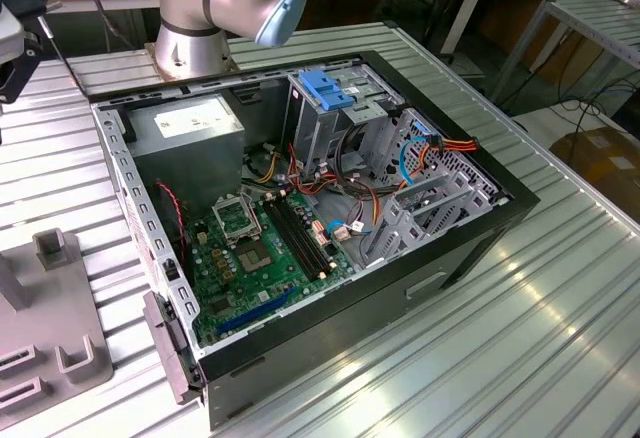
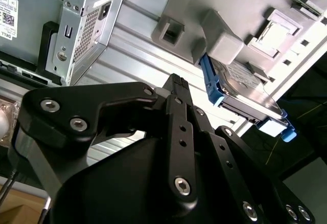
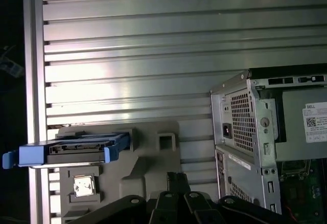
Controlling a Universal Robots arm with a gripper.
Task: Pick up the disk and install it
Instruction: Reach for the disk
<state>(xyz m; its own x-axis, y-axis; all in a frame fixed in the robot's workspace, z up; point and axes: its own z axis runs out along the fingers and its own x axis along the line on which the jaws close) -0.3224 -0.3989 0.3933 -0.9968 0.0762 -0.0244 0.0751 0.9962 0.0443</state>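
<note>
The disk [image 3: 76, 150] stands on its edge in a grey fixture [image 3: 153, 168], with blue plastic rails along its sides. In the second wrist view the disk [image 2: 245, 93] shows its silver metal face and a blue rail end. My gripper [image 3: 177, 178] hangs above the fixture, a short way off the disk and not touching it. Its black fingertips are pressed together with nothing between them, which also shows on the gripper [image 2: 176, 81] in the second wrist view.
The open computer case [image 1: 470, 248] lies on the slatted metal table [image 1: 560, 338]. Inside are the green mainboard [image 1: 260, 248], the grey power supply box [image 1: 190, 128] and a metal drive cage with a blue latch [image 1: 330, 88]. The grey fixture [image 1: 60, 348] sits at the exterior view's left.
</note>
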